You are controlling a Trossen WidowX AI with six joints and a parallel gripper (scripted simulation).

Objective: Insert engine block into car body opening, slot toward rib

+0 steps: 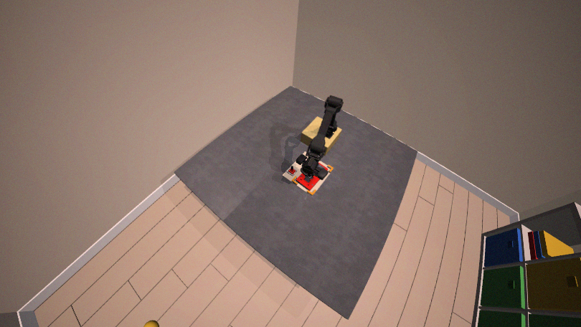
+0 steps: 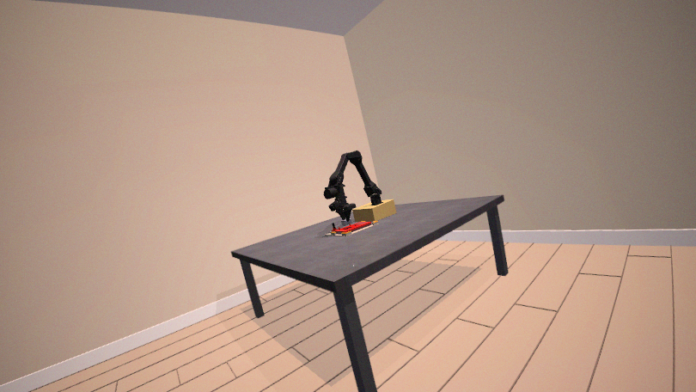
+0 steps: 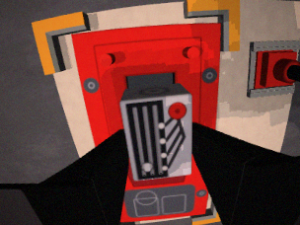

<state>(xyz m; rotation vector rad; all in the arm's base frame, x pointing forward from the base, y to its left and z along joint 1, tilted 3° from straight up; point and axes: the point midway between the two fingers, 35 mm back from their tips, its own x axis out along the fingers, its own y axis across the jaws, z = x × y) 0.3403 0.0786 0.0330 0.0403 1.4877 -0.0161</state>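
The grey engine block point(image 3: 157, 138) point(image 2: 346, 223) is held upright between the fingers of my gripper point(image 2: 346, 218), with its striped face and red round mark toward the wrist camera. My gripper is shut on it, above the red car body point(image 3: 209, 101) point(image 1: 308, 184) point(image 2: 358, 226). In the wrist view the dark opening point(image 3: 150, 79) shows just beyond the block's top edge. The block hides the rest of the opening and the rib. The slot cannot be made out. The gap between block and opening is too small to judge.
The car body lies on a cream board point(image 3: 69, 106) point(image 1: 323, 181) with orange corner brackets point(image 3: 41, 46). A red part with a black knob point(image 3: 276, 69) point(image 1: 291, 170) stands in a grey frame beside the body. A yellow block point(image 1: 310, 132) point(image 2: 375, 211) is under the arm's base.
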